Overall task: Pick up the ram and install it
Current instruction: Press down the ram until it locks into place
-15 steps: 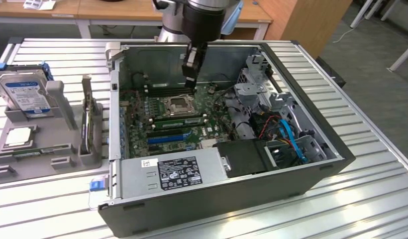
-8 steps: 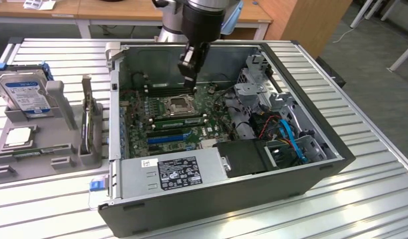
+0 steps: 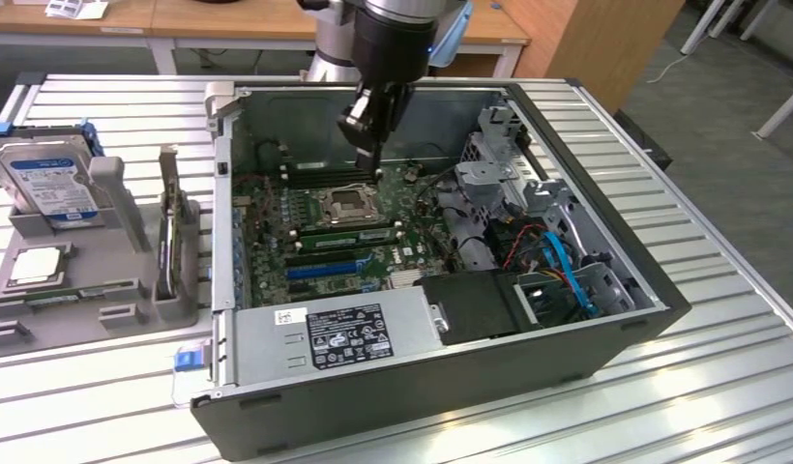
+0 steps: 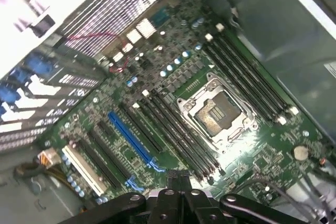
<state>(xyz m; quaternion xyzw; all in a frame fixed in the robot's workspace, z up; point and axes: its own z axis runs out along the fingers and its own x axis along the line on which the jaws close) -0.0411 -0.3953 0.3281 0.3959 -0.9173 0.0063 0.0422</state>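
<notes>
Ram (image 3: 349, 235) is seen seated in one slot near the socket (image 3: 349, 202), inside the case (image 3: 629, 319). The pincer (image 3: 367, 162) is closed, empty, above the board (image 4: 173, 108). One drive (image 3: 51, 184) stands left.

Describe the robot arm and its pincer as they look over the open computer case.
The arm is a thick round body, silver-grey metal at the top and glossy black below, with a light blue part at its side. It narrows to a black pincer with slim dark fingers. In the wrist view the pincer is matt black, with jointed linkage bars and round pivot pins. No loose cables or readable markings are visible.
</notes>
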